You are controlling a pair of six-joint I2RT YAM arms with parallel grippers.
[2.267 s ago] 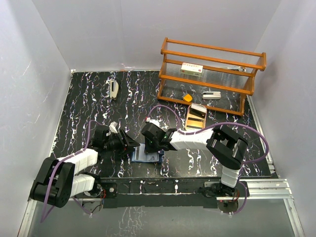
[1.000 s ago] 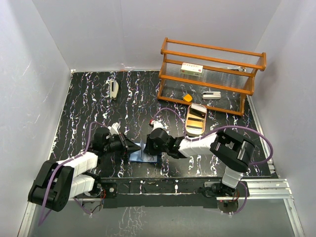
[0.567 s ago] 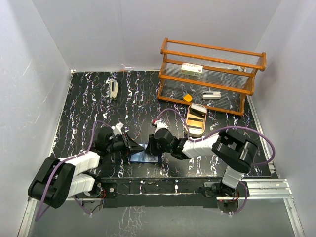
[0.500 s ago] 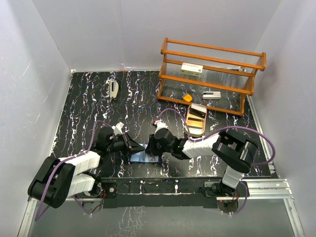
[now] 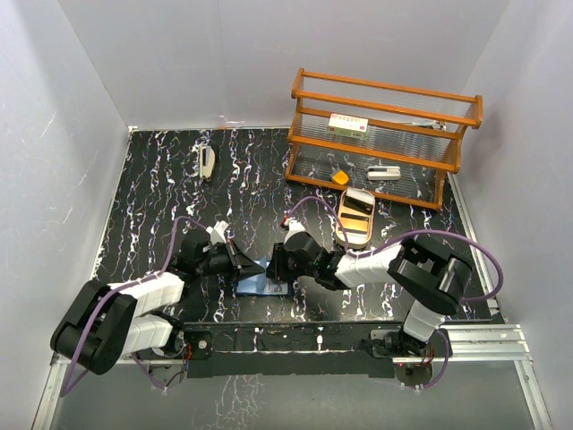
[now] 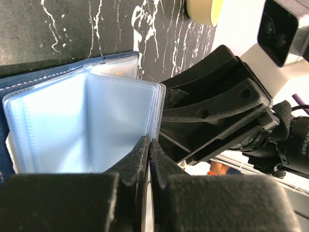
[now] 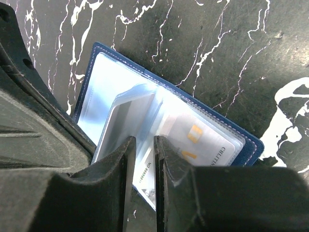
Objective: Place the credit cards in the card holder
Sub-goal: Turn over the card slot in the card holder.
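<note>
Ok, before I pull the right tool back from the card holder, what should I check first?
1. The card holder lies open, inside up: ok.
2. The left tool is shut at the edge of the sleeves: ok. Whether it pinches one: cannot tell.
3. The right tool has its jaws slightly apart: ok.
4. The first card sits inside a sleeve: ok.
5. The second card, seen under the right tool, is fully in: cannot tell.
</note>
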